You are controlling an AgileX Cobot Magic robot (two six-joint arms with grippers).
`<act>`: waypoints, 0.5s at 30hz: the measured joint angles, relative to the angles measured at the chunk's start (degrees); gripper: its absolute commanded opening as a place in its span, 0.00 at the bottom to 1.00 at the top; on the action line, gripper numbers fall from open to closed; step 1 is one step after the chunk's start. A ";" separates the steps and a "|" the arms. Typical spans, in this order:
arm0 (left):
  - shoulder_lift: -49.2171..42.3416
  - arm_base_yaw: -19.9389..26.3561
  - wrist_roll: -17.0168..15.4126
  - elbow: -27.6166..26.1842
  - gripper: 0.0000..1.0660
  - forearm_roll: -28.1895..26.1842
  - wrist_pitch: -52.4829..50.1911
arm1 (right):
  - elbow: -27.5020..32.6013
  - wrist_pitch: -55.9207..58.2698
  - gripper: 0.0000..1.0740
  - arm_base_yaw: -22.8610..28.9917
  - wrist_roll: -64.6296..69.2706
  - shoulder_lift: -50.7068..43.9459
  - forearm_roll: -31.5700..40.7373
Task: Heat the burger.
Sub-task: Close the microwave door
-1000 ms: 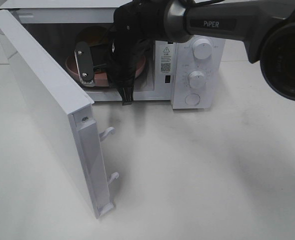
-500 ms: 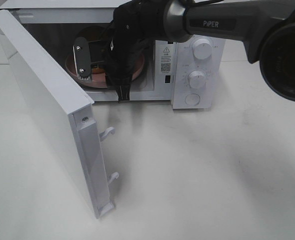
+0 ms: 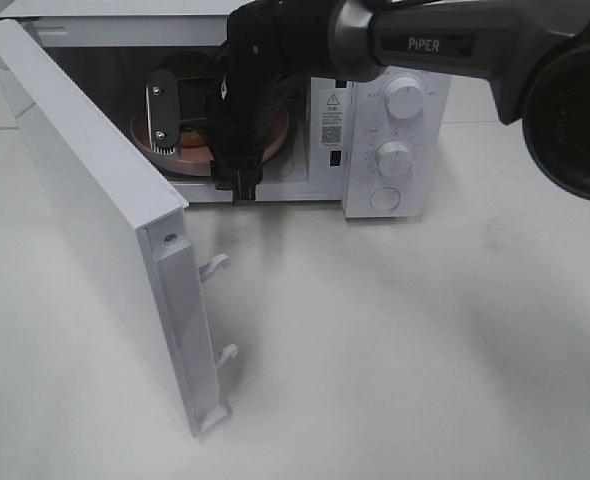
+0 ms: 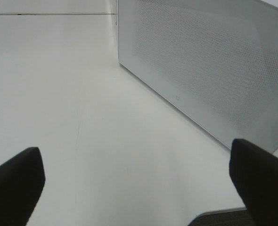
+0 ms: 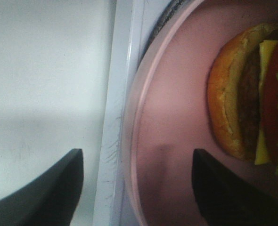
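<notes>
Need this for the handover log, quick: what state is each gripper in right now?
Left gripper: open, holding nothing.
Right gripper: open, straddling the pink plate rim, not gripping it.

The right arm (image 3: 445,45) reaches in from the right edge of the exterior high view and crosses the middle, with its wrist pitched downward. The right gripper (image 3: 203,170) points down, and its 2 fingers (image 3: 159,118) stand apart with nothing clamped between them. The right wrist view confirms the gap between both dark tips. The left gripper (image 4: 136,188) shows only in its own wrist view, its 2 fingers set wide and holding nothing.
</notes>
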 measured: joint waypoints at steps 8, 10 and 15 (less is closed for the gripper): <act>0.00 0.00 0.00 0.00 0.94 0.00 0.00 | 3.67 -1.32 0.67 0.00 0.00 -3.72 1.15; 0.00 0.00 0.00 0.00 0.94 0.00 0.00 | 6.65 -2.64 0.67 0.00 0.00 -5.33 1.15; 0.00 0.00 0.00 0.00 0.94 0.00 0.00 | 9.00 -3.15 0.68 0.00 0.06 -6.59 1.32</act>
